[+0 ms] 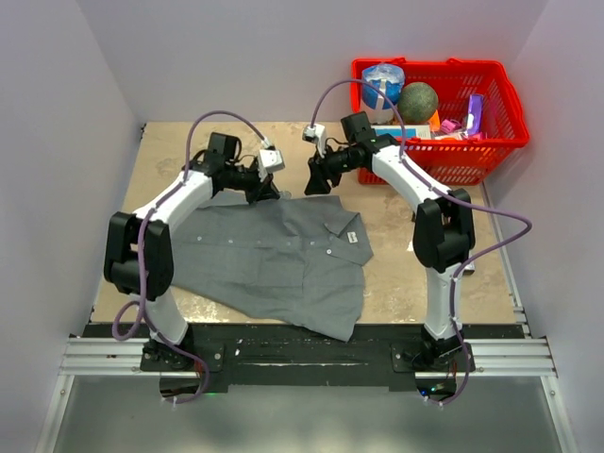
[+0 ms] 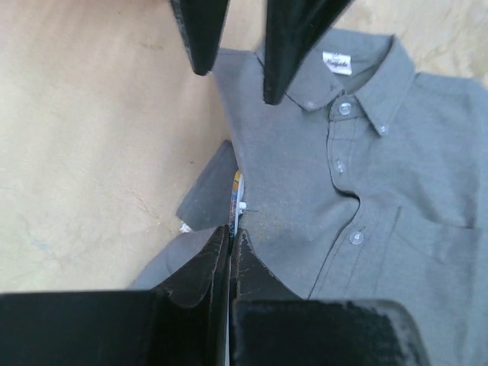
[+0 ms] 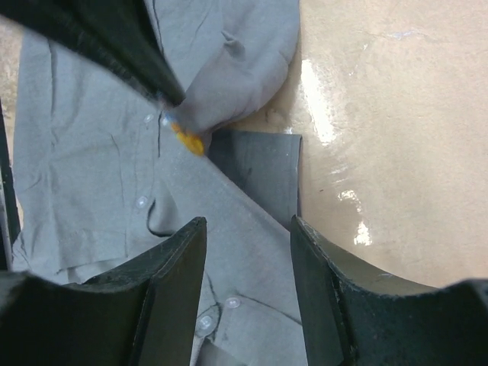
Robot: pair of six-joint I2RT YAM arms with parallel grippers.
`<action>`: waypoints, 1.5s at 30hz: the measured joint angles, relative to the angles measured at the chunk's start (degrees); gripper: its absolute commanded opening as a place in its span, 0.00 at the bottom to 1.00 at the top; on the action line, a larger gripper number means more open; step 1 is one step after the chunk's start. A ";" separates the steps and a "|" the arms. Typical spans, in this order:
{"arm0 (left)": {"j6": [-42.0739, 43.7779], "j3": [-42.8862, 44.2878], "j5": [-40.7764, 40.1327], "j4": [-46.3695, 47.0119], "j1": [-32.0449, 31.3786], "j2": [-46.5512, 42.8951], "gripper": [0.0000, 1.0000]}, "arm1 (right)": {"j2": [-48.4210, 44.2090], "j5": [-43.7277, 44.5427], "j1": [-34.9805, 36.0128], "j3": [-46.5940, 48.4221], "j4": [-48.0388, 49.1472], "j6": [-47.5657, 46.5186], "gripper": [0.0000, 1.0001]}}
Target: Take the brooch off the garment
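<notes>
Two fingers of the left gripper (image 2: pixel 231 231) are clamped together on the brooch, still on the garment (image 2: pixel 396 229). The right gripper (image 3: pixel 248 226) is held above, fingers apart.

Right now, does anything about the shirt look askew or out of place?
Yes: the left claw grips the yellow brooch and pulls the shirt into a bunched fold, and the brooch stands edge-on there instead of lying flat.
</notes>
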 measured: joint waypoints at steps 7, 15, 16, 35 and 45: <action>4.28 -12.41 -9.92 10.91 -5.86 -7.74 0.00 | 0.07 0.61 0.00 -3.78 2.69 4.66 0.52; 5.03 -19.82 -20.87 20.96 -8.76 -9.46 0.00 | 5.38 6.60 0.20 -7.91 2.82 5.25 0.49; 5.07 -20.76 -22.32 22.36 -9.11 -10.01 0.00 | 6.01 7.04 0.24 -8.11 2.62 5.03 0.49; 14.27 -38.07 -45.55 55.69 -18.47 -11.54 0.00 | 8.96 4.46 -0.39 -8.92 1.62 5.68 0.44; 28.09 -41.38 -50.29 71.49 -18.58 -1.62 0.00 | 9.53 0.87 -0.39 -9.49 1.11 7.37 0.42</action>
